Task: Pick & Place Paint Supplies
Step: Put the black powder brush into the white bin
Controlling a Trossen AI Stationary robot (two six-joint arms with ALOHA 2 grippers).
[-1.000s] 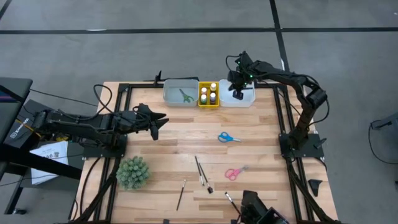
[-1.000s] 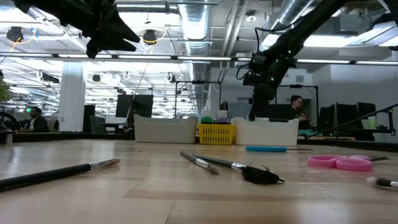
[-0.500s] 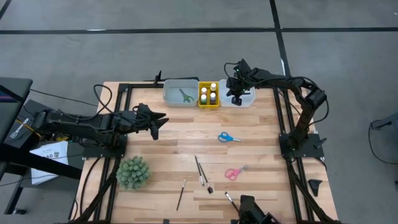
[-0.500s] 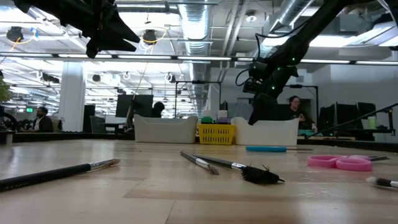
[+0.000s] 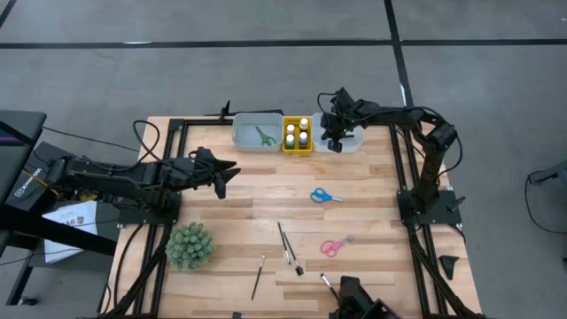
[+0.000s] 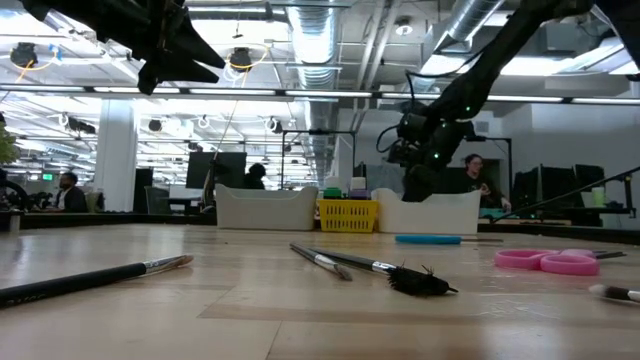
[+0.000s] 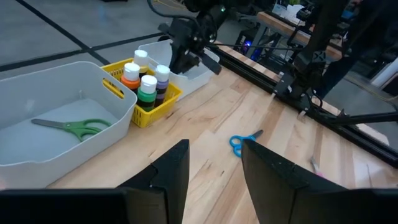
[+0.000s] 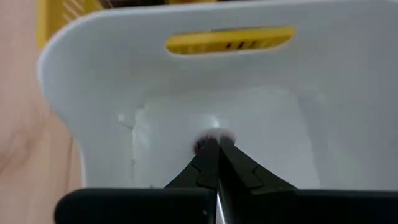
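Observation:
My right gripper point(image 5: 333, 144) reaches down into the white tray point(image 5: 353, 142) at the table's far edge, shut on a thin brush. Only the brush's reddish tip point(image 8: 211, 138) shows. My left gripper point(image 5: 227, 174) hangs open above the table's left middle, touching nothing. Green scissors point(image 5: 265, 136) lie flat in the grey tray. Paint bottles point(image 5: 297, 135) stand in the yellow tray. Blue scissors point(image 5: 326, 196), pink scissors point(image 5: 335, 245) and four brushes point(image 5: 285, 241) point(image 5: 258, 276) point(image 5: 328, 285) lie flat on the wood. My right gripper pinches the brush between its two shut fingers point(image 8: 202, 163), coming from above and slanting down into the white tray. The brush's reddish tip pokes out just past the fingertips, near the tray's floor point(image 8: 249, 118). The fingers hide the rest of the brush.
A spiky green plant ball point(image 5: 190, 245) sits near the table's left near corner. The grey point(image 5: 244, 139), yellow point(image 5: 287, 149) and white trays stand side by side along the far edge. Bare wood lies between the trays and the scissors. People show in the room behind point(image 6: 478, 172).
My right gripper has sunk lower into the white tray, still shut. My left arm has kept still.

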